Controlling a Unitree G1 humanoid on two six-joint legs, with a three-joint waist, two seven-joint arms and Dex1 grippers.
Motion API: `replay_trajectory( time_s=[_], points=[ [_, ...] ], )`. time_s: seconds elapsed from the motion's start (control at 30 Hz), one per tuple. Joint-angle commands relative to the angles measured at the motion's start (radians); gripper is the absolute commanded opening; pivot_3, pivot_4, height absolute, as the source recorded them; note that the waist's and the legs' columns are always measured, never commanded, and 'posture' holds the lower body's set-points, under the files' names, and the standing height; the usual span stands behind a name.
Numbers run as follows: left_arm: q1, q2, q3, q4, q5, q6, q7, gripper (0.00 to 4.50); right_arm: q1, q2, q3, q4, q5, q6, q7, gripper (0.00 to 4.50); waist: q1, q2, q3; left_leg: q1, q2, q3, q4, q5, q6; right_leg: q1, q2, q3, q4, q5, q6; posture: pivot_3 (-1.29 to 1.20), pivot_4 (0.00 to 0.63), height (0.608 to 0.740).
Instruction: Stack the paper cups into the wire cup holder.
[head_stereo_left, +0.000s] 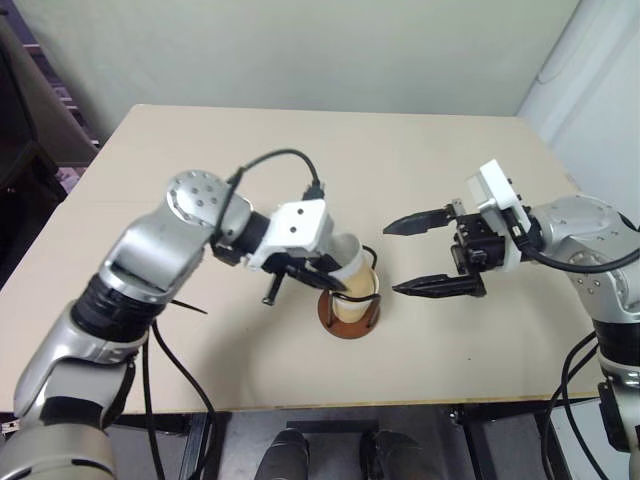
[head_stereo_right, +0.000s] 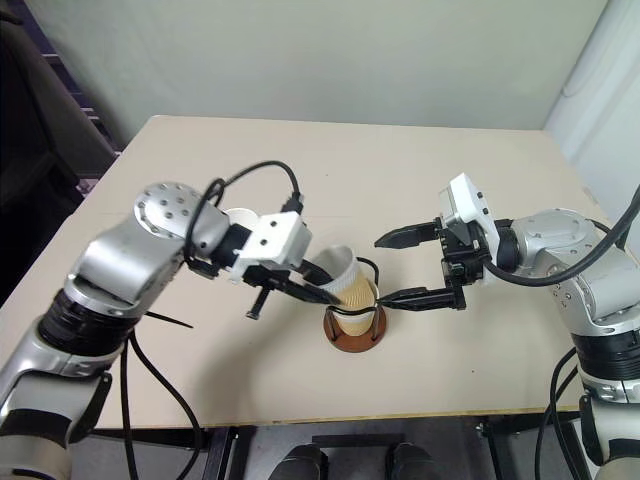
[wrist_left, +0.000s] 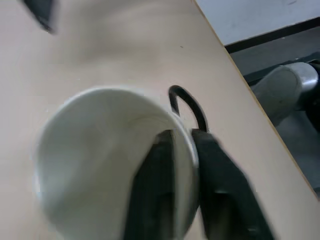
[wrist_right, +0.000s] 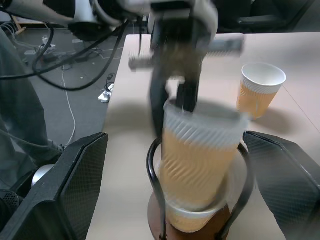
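A: Cup (head_stereo_right: 345, 278) sits tilted in the holder (head_stereo_right: 354, 330), foot already inside a lower cup (wrist_right: 192, 216) nested there, rim leaning toward the left arm.

B: Left tool (head_stereo_right: 318, 281)?

A: Pinching the cup's rim wall, one finger inside, one outside. Axis off vertical; I judge it needs righting before it drops fully.

B: Right tool (head_stereo_right: 402, 268)?

A: Spread wide, empty, just beside the holder. Spare cup (wrist_right: 260, 88) stands on the table (head_stereo_left: 400, 170), behind the left arm.
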Motion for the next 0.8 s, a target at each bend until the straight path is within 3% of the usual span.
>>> replay_trajectory(
  time_s=[0.03, 0.2, 0.33, 0.5, 0.6, 0.8],
  points=[
    [0.001, -0.009, 0.010, -0.036, 0.018, 0.004, 0.016, 2.13, -0.005, -0.013, -0.031, -0.018, 0.009, -0.010, -0.001, 4.50, 0.000, 0.000, 0.000, 0.000, 0.000, 0.000, 0.000, 0.000, 0.000, 0.000, 0.000, 0.000, 0.000, 0.000, 0.000, 0.00, 0.150, 0.740],
    [-0.002, -0.029, 0.028, -0.039, 0.033, 0.010, 0.063, 3.88, -0.011, -0.012, -0.028, -0.004, 0.004, -0.021, 0.009, 4.50, 0.000, 0.000, 0.000, 0.000, 0.000, 0.001, 0.000, 0.000, 0.001, 0.000, 0.000, 0.000, 0.000, 0.000, 0.000, 0.00, 0.150, 0.740],
    [-0.021, -0.034, 0.132, 0.022, 0.016, 0.051, 0.153, 3.88, -0.021, -0.010, -0.027, 0.003, 0.014, -0.029, 0.033, 4.50, 0.000, 0.000, 0.000, 0.000, 0.000, 0.001, 0.000, 0.001, 0.001, 0.000, 0.000, 0.000, 0.000, 0.001, 0.001, 0.00, 0.150, 0.740],
    [0.017, 0.071, 0.272, 0.237, 0.112, -0.066, 0.264, 3.88, -0.037, -0.001, -0.004, 0.012, 0.000, -0.037, 0.053, 4.50, -0.009, 0.001, 0.000, 0.002, 0.000, 0.002, -0.001, 0.001, 0.001, 0.000, 0.000, 0.001, 0.001, 0.001, 0.001, 0.00, 0.150, 0.740],
    [-0.013, 0.040, 0.343, 0.360, 0.117, -0.086, 0.361, 3.88, -0.045, 0.013, 0.011, 0.027, -0.017, -0.047, 0.052, 4.50, -0.008, 0.001, 0.000, 0.002, 0.000, 0.001, -0.001, 0.002, 0.001, 0.000, 0.000, 0.002, 0.000, 0.001, 0.001, 0.00, 0.150, 0.740],
    [0.083, 0.167, 0.238, 0.513, 0.308, -0.256, 0.306, 3.88, -0.051, 0.027, 0.021, 0.028, -0.026, -0.051, 0.051, 4.50, -0.004, 0.001, 0.000, 0.001, -0.002, 0.001, -0.002, 0.002, 0.002, -0.002, 0.000, 0.004, -0.001, 0.001, 0.001, 0.00, 0.150, 0.740]
  ],
)
